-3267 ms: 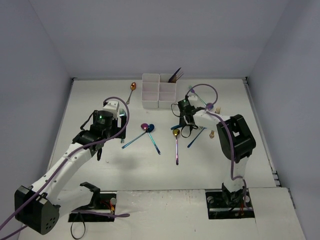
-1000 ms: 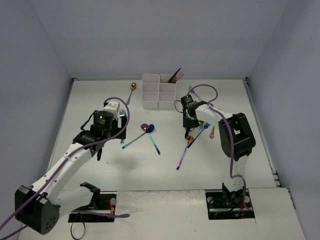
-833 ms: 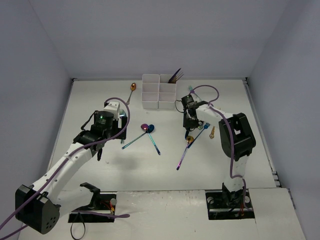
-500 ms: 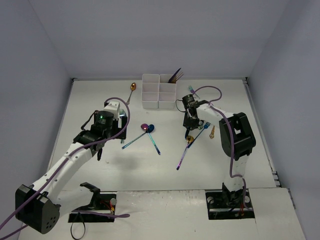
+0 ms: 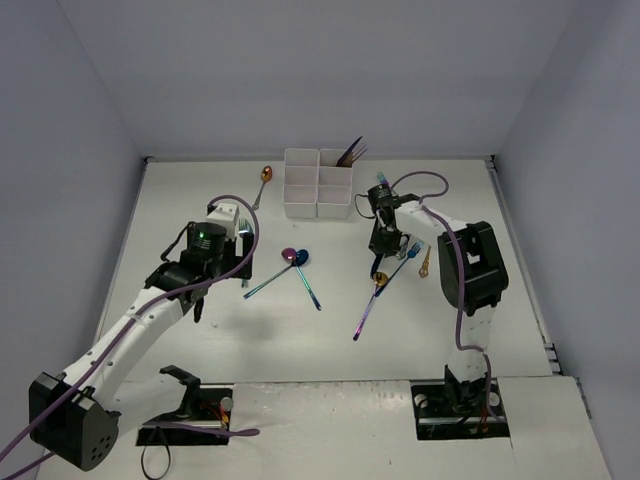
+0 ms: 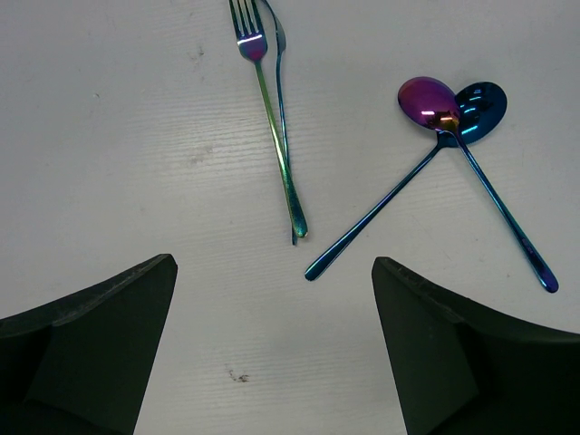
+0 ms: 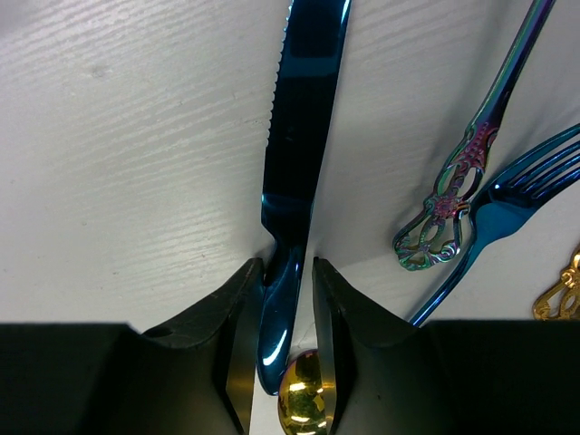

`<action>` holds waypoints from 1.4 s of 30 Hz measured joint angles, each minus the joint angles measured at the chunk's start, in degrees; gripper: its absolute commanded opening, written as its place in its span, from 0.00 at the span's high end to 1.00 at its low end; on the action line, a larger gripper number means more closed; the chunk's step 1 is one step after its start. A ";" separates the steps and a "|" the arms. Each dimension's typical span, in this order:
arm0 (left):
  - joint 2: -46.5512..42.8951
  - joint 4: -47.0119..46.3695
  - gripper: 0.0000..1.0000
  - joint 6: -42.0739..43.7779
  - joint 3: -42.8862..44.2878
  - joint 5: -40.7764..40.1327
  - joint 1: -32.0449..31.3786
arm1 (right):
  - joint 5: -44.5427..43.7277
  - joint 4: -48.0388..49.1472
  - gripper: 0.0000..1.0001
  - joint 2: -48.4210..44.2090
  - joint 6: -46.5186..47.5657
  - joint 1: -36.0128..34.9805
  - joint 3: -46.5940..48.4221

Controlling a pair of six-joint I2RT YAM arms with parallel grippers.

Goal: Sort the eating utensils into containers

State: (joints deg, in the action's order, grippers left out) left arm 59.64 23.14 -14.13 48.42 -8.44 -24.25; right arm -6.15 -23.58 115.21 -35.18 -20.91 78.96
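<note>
Blue knife (image 7: 294, 154) lies on the table, not yet clamped, with its handle end between the 2 fingers (image 7: 240, 299) of the right gripper (image 7: 288, 276), whose jaws are narrow around it; the serrated blade reaches away over the table (image 5: 300, 345). Compared with 3 seconds ago, this gripper has moved a little toward the far right, and the gold-bowl spoon (image 5: 368, 308), which then lay straight beside it, now lies slanted on its near side. The left gripper (image 6: 272, 353) has not moved; it hangs wide open and holds nothing.

Just right of the knife lie an iridescent ornate handle (image 7: 453, 195), a blue fork (image 7: 512, 204) and a gold ornate tip (image 7: 562, 290). Below the left gripper there is a rainbow fork (image 6: 272, 136) with a blue piece tight beside it, and a purple spoon (image 6: 381, 195) crossed with a blue spoon (image 6: 503, 199) close to their bowls. The containers (image 5: 300, 209) stand at the far side, some utensils in the back right compartment (image 5: 352, 152), and a copper spoon (image 5: 263, 178) lies near their left. The table is white, the walls pale grey
</note>
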 measured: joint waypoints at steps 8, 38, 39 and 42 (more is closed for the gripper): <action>-0.29 0.00 0.13 0.00 0.00 -0.03 0.00 | -0.06 -1.08 0.74 1.70 0.02 0.79 2.60; -0.29 0.04 0.13 0.00 0.00 -0.64 0.00 | -4.73 -0.85 1.00 0.58 0.43 -1.41 3.22; -0.29 0.03 0.13 0.00 0.00 -0.65 0.00 | -5.41 -0.86 1.00 -0.07 0.42 -1.85 3.26; -0.29 0.02 0.13 0.00 0.00 -0.68 0.00 | -8.27 -0.96 1.00 -2.69 0.48 -3.51 4.09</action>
State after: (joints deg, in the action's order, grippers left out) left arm 59.35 23.16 -14.13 48.42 -9.13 -24.25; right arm -14.42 -24.54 112.52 -34.70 -24.42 83.05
